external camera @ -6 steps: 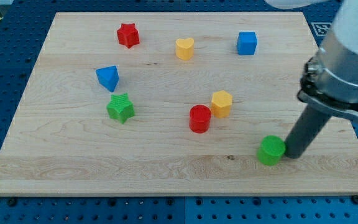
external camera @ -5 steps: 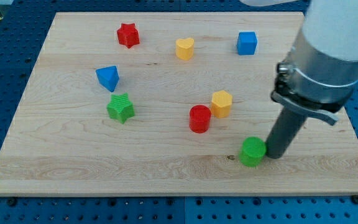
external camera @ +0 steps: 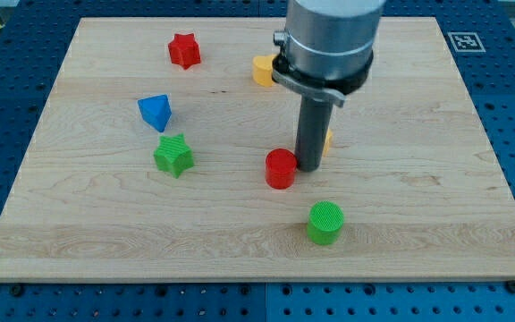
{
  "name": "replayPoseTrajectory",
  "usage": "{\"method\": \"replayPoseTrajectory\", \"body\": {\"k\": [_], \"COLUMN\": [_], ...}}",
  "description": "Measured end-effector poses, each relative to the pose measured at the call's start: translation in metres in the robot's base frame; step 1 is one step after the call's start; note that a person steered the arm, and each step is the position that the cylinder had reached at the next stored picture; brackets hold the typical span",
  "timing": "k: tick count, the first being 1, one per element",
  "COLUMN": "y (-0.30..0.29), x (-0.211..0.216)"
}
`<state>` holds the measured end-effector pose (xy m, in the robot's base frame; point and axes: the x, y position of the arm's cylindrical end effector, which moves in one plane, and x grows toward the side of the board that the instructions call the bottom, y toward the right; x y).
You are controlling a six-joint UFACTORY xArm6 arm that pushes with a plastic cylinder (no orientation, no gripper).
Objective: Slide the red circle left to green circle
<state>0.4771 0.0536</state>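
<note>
The red circle [external camera: 281,168] is a short red cylinder near the middle of the wooden board [external camera: 79,215]. My tip [external camera: 308,167] rests on the board just at its right side, touching or nearly touching it. The green circle [external camera: 325,222] is a short green cylinder below and to the right of the red circle, apart from it. The rod and arm body rise from the tip toward the view's top.
A green star [external camera: 173,155] and a blue triangle [external camera: 155,111] lie at the left. A red star [external camera: 184,50] is at the top left. A yellow heart [external camera: 262,69] and a yellow block [external camera: 326,140] are partly hidden behind the arm.
The tip pushed the green circle leftward, then left it and moved up-left to the red circle's right side. The red circle has shifted slightly left. The arm now hides the blue cube.
</note>
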Motion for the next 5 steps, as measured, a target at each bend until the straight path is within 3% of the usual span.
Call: {"method": "replayPoseTrajectory", "body": {"k": [2,5], "y": [-0.031,-0.041], "x": [-0.006,0.047]}}
